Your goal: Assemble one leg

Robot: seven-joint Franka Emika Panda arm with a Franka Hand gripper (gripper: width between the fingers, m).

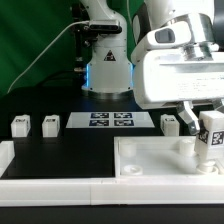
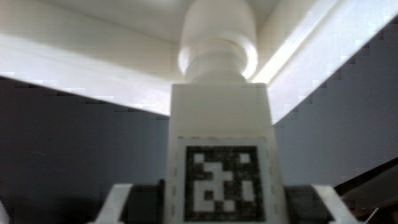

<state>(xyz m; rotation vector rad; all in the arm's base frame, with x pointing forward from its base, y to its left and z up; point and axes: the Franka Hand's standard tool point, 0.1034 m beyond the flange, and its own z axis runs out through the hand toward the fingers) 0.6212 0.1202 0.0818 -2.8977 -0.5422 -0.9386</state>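
Observation:
My gripper [image 1: 207, 143] is shut on a leg [image 1: 211, 133], a small white block with a black-and-white tag, held upright at the exterior view's right. The leg hangs just over the near right corner of the large white tray-like part [image 1: 150, 158]. In the wrist view the leg [image 2: 221, 110] fills the middle, its tag [image 2: 226, 180] facing the camera and its rounded end [image 2: 217, 45] pointing at the white tray part [image 2: 89, 45]. One finger [image 2: 128, 203] shows on each side of the leg, both touching it.
Three more legs stand on the black table: two at the left [image 1: 19, 125] [image 1: 49, 124] and one [image 1: 169, 124] close behind the gripper. The marker board [image 1: 110, 121] lies between them. A white rail [image 1: 40, 172] runs along the front left. The robot base [image 1: 106, 65] stands behind.

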